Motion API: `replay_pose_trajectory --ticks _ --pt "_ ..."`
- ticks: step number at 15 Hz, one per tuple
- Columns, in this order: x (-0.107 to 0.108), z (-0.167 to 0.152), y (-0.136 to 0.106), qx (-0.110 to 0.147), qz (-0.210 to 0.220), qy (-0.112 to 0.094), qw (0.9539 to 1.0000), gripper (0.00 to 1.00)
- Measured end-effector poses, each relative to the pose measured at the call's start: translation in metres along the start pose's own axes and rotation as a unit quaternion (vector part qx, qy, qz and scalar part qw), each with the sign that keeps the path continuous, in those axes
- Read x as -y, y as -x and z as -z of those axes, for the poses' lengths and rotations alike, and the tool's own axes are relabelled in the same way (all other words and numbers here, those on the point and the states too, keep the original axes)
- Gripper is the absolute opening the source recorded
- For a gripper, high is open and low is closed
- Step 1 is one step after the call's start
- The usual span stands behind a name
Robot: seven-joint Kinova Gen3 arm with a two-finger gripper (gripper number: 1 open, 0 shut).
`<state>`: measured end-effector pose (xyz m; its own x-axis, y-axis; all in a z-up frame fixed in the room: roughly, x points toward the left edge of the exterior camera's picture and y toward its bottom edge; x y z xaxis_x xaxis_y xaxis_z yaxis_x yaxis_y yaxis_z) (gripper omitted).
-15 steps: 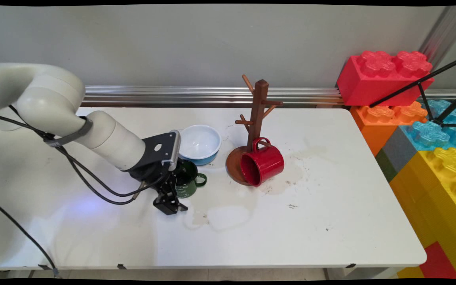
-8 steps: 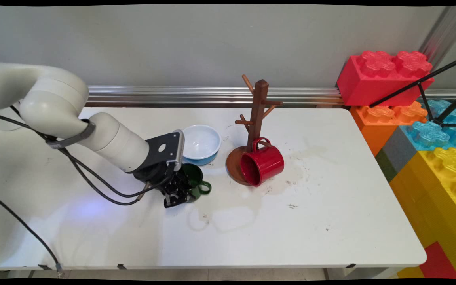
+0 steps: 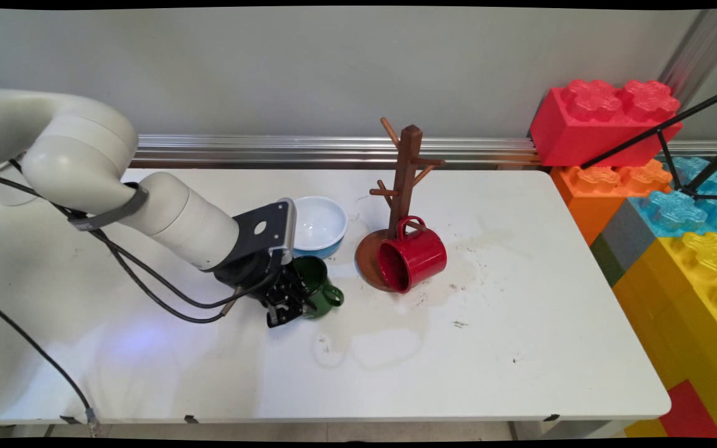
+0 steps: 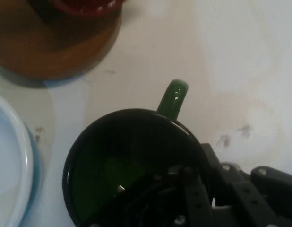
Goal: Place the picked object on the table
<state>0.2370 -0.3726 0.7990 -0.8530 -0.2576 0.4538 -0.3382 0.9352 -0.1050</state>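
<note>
Arm point(image 3: 165, 218): was white, built of thick rounded links, with a dark band round one joint.
Wrist plate point(image 3: 265, 233): was black with a round hole, silver-edged.
Cables point(image 3: 147, 289): were black, hanging in loops.
End effector point(image 3: 284, 305): was black linkage with small screws.

Pincer point(image 3: 285, 303) on tilted green mug point(image 3: 315, 286), beside blue bowl point(image 3: 318, 227).
</note>
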Motion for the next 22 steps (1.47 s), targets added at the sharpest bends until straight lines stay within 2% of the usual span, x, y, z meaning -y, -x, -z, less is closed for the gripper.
replay_pose_trajectory --ticks 4,7,10,13,18,22 --pt "-0.007 0.013 -0.022 -0.013 0.043 -0.010 0.9989 0.00" --pt "-0.012 0.024 -0.040 -0.024 0.089 -0.025 0.9954 0.00" --pt "-0.017 0.033 -0.060 -0.037 0.139 -0.034 0.9891 0.00" --pt "-0.023 0.038 -0.081 -0.053 0.180 -0.028 0.9819 0.00" --pt "-0.027 0.043 -0.109 -0.074 0.220 -0.020 0.9725 0.00" --pt "-0.024 0.045 -0.133 -0.092 0.260 -0.029 0.9609 0.00"
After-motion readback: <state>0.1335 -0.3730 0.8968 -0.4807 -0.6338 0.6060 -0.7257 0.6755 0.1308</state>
